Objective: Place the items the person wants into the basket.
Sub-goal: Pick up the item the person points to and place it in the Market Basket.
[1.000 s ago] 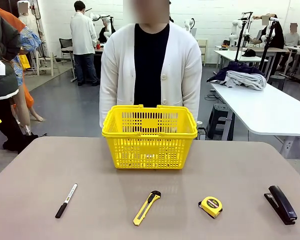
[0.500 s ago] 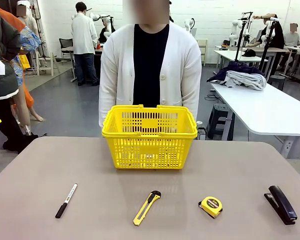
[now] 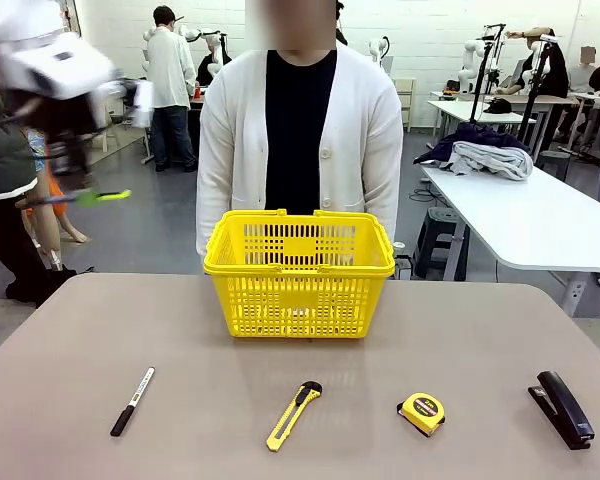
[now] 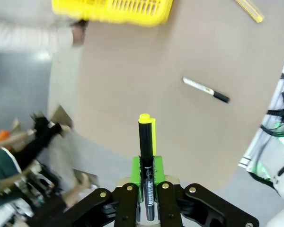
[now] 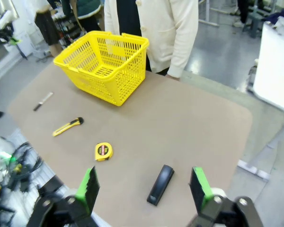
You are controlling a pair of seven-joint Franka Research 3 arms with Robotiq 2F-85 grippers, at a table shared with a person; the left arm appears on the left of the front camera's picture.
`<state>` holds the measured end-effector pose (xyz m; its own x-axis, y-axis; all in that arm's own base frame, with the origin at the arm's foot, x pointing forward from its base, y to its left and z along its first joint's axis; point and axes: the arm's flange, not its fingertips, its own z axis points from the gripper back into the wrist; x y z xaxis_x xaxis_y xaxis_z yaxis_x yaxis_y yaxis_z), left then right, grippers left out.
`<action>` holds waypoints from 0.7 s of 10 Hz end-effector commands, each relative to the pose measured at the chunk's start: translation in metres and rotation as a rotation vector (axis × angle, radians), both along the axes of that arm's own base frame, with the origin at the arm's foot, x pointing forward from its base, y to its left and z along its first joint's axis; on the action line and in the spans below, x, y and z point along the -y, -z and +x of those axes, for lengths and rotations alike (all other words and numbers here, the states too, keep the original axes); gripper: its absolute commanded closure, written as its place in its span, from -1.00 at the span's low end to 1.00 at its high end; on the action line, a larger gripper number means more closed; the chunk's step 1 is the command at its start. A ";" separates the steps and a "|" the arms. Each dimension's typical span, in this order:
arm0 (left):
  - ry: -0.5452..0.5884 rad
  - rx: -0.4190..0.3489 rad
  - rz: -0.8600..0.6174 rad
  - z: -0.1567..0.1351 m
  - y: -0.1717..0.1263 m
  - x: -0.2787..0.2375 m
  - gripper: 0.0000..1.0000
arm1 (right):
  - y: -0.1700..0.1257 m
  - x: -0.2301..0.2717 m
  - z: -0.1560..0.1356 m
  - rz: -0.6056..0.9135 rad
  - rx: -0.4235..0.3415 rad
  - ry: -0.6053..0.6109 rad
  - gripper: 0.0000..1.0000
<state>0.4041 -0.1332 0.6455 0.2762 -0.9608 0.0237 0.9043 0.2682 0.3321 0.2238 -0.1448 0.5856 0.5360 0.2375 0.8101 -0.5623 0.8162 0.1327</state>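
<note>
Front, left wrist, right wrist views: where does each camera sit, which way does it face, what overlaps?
Front view: fixed on the robot's side, looking across the table at the person behind the basket; left arm blurred upper left.
Left wrist view: above the table's left edge, looking down; left gripper shut on the pen.
Right wrist view: high over the near right corner, facing the person; right gripper open.
Shared: all three show the basket, marker and utility knife.
</note>
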 end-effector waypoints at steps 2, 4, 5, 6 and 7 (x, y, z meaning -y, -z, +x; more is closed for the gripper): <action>0.172 0.026 0.082 0.073 -0.033 0.068 0.77 | 0.000 0.000 0.001 0.006 0.005 -0.002 -1.00; 0.291 -0.088 0.027 0.119 -0.025 0.119 0.77 | 0.000 0.000 0.001 0.006 0.005 -0.002 -1.00; 0.310 -0.142 0.014 0.139 -0.014 0.137 0.77 | 0.000 0.000 0.001 0.006 0.005 -0.002 -1.00; 0.323 -0.180 0.005 0.155 0.001 0.157 0.77 | 0.000 0.000 0.001 0.006 0.005 -0.002 -1.00; 0.330 -0.207 0.002 0.166 0.015 0.173 0.77 | 0.000 0.000 0.001 0.006 0.005 -0.002 -1.00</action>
<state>0.5515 -0.2943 0.6171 -0.0346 -0.9994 0.0048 0.9832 -0.0332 0.1793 0.2237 -0.1451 0.5858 0.5358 0.2370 0.8104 -0.5619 0.8165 0.1327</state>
